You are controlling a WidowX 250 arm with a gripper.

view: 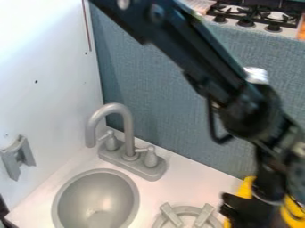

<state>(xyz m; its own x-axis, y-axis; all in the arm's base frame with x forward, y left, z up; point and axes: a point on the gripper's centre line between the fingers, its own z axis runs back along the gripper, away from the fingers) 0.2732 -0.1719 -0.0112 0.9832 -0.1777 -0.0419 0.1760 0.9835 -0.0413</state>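
Note:
The black gripper (247, 209) hangs low at the lower right, below the arm that slants down from the top edge. Directly behind and beside it is a yellow thing (245, 189), largely covered by the gripper and arm; whether they touch I cannot tell. Just left of the gripper, at the bottom edge, lies a grey ring with raised prongs (204, 215).
A grey sink basin (95, 198) is set in the white counter (184, 178) at the lower left, with a grey faucet (128, 129) behind it. A blue-grey panel (155, 89) stands at the back, a white wall (42, 89) at left. A stove (253, 26) shows beyond the panel.

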